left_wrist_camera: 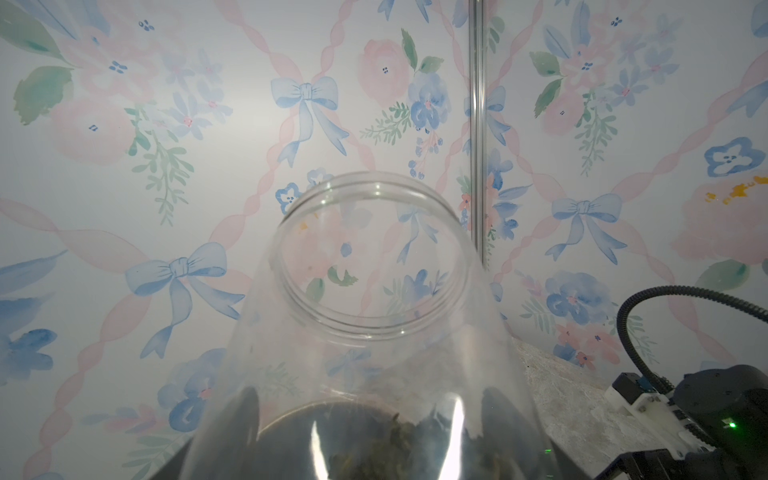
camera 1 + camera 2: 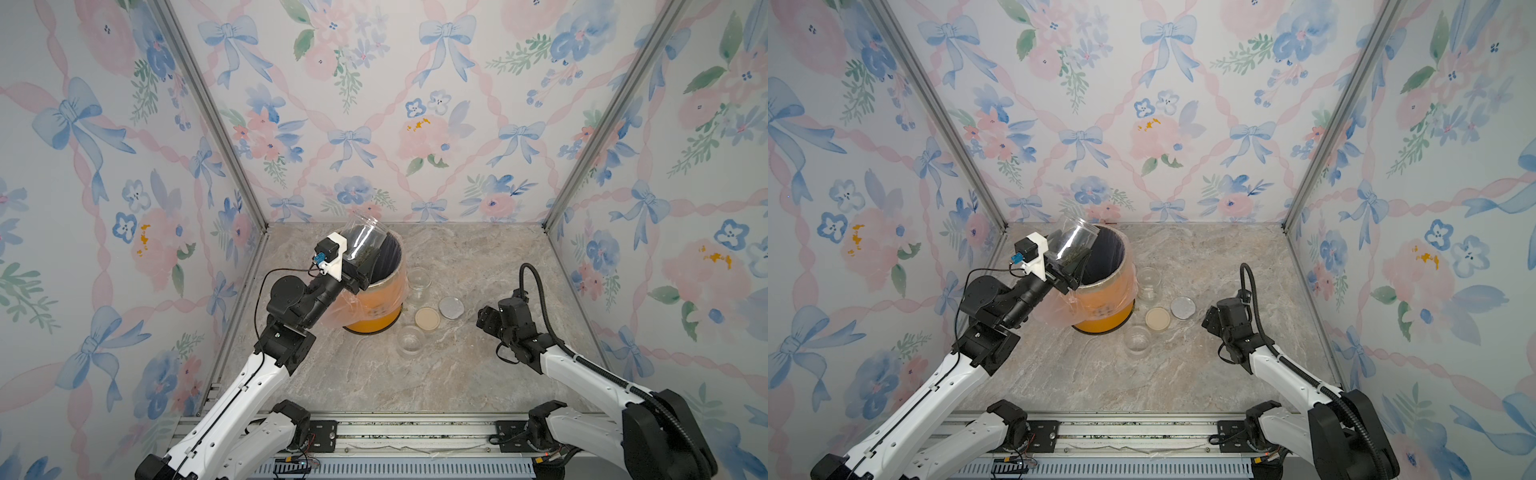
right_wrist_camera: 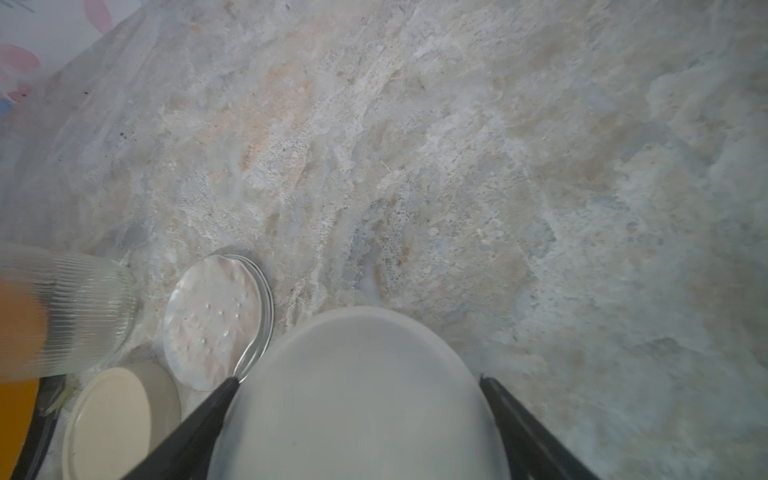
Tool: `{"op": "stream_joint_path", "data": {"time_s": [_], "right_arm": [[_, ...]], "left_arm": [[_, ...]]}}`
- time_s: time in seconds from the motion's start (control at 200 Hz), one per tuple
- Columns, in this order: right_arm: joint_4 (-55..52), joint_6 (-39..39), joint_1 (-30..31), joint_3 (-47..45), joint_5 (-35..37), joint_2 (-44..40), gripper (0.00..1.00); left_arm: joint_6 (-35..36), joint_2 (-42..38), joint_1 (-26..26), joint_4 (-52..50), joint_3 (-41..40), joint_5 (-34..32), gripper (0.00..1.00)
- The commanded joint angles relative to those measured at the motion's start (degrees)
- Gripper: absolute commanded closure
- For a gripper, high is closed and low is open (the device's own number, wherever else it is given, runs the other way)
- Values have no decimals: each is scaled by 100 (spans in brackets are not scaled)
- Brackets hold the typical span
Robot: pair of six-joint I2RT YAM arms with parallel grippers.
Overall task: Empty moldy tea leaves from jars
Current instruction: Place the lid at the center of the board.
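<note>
- Jar point(image 2: 360, 232) is hanging tilted over the bin point(image 2: 376, 309), above the rim on the left arm's side. My left hand point(image 2: 363, 264) is clamping it low on the body, by the base.
- Leaves point(image 1: 374, 449) are lying as a dark clump at the base end, near the fingers. The mouth is pointing up and away, so I am judging that nothing is pouring yet.
- I am expecting the clear, smooth walls to be slippery. I cannot tell whether they are glass or plastic, so I am treating them as breakable.
- I am judging the load to be light and crumbly, and likely to cling.
- I am reckoning that the low hold suits tipping, since it leaves the mouth free. I am keeping the squeeze firm, not crushing.
- My right hand point(image 3: 359, 379) is gripping the grey lid point(image 3: 357, 436) by its edges. I cannot tell whether the lid is touching the table point(image 2: 457, 374).
- Two empty jars point(image 2: 419, 282) are standing beside the bin.
</note>
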Motion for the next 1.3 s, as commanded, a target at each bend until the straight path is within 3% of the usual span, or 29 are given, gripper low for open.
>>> {"op": "stream_joint_path", "data": {"time_s": [0.0,0.485,0.67,0.88,1.0,1.295], "right_arm": [[319,139,45,285,232,414,21],[543,-12,43,724,350,1504,4],[441,-14,47,781,317,1496,0],[160,-80,-13,865,150,1093,2],[-76,-201,-190,1019,-304,737,3],[-109,-812,-694,1824,-2644,168,3]], "left_arm": [[56,-84,-32,162,-3,-23,78],[-32,-36,185,157,14,109,78],[-38,-26,209,157,6,108,78],[-49,-5,233,157,6,166,78],[-57,4,240,154,5,203,77],[-96,96,273,154,41,292,77]]}}
